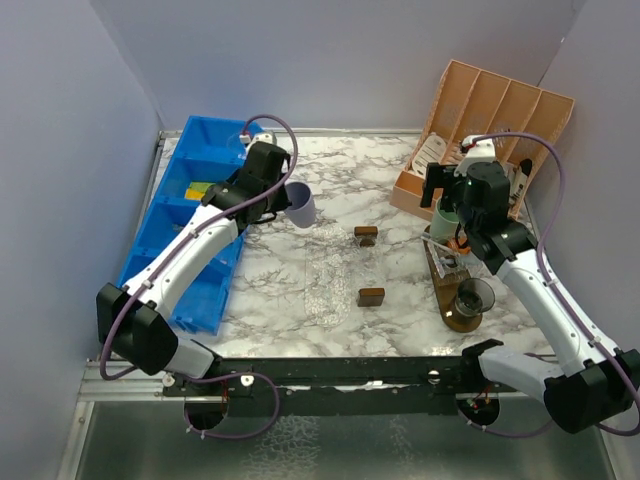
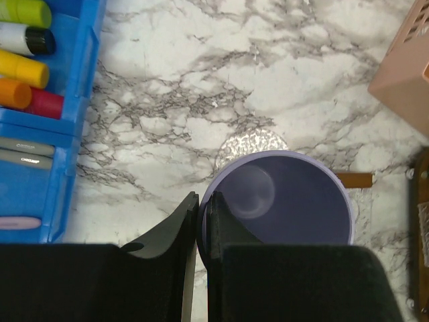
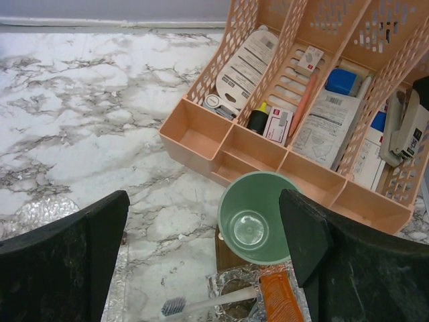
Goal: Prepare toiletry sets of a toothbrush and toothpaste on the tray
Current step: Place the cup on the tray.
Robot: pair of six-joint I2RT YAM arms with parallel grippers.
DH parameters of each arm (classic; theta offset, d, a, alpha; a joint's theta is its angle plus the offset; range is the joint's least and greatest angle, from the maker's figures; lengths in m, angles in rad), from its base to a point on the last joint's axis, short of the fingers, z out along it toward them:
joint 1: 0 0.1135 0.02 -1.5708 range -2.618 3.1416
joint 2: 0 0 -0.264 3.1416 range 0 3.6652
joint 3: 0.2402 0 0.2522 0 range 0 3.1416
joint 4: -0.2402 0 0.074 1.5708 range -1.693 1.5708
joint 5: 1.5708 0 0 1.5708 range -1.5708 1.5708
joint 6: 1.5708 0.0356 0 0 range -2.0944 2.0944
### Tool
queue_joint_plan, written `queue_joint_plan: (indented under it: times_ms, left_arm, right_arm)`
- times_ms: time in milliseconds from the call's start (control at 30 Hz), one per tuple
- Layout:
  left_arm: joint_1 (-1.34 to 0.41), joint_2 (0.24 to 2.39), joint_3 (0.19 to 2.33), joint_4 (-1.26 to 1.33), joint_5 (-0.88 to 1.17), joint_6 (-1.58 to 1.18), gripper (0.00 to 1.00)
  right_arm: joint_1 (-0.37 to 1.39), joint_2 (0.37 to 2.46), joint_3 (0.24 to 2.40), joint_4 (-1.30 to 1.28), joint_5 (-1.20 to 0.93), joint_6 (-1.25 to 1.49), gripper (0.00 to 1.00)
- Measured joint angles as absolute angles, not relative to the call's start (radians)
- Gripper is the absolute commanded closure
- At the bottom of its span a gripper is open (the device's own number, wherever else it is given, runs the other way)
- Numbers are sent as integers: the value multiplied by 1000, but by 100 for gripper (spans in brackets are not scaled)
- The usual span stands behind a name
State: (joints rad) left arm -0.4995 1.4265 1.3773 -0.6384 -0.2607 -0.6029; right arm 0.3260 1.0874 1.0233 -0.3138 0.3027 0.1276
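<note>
— What do your hands have hold of?

— My left hand (image 2: 203, 198) is pinched shut on the rim of the lilac cup (image 2: 278, 201), with one finger inside the wall and one outside. My right hand (image 3: 204, 201) is spread wide with nothing in it, above the green cup (image 3: 253, 218).

— Where are the cups?

— The lilac cup is over the tabletop (image 2: 268, 67), near the blue bin (image 1: 160, 215) of tubes (image 2: 20, 67) and well apart from the tray (image 1: 443, 290). The green cup seems to stand at the tray's far end, just in front of the peach organiser (image 3: 194, 157). The dark cup (image 1: 474, 297) is at the near end.

— How will they handle?

— I judge them light, thin-walled and smooth. Held by the rim alone, the lilac cup may swing or slip, so I would carry it slowly and set it down flat. Empty, it should tip easily. The toothbrush (image 3: 208, 305) is thin, so I would take it mid-handle. The orange tube (image 3: 280, 302) looks soft, so I would grip it across its body.

— What can't you make out?

— The lilac cup hangs clear of the tabletop, but my own fingers cover its near side. The orange tube is cut off at the bottom of my right wrist view. It and the toothbrush may lie in something clear, but I cannot say what.
</note>
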Motion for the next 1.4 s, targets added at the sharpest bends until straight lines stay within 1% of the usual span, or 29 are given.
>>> queue_joint_plan:
  times_ms: [167,533,700,933,1167,1400]
  left_arm:
    - [-546,1474,1358,-617,-249,-558,100]
    - [-606,1688,1369,-525,-175,-404,100]
    - [-606,1771,1417,-496,-158,-353,100]
    - [-606,1841,1436,-451,-152,-323,100]
    - [-605,1850,1446,-433,-153,-318,100]
    - [-606,1818,1383,-384,-167,-328,85]
  right_arm:
    - [326,1085,1024,-315,309,135,0]
    - [326,1025,1028,-322,327,127,0]
    - [326,1007,1028,-322,346,126,0]
    - [326,1005,1028,-323,369,126,0]
    - [326,1005,1028,-324,383,113,0]
    - [326,1005,1027,-323,386,97,0]
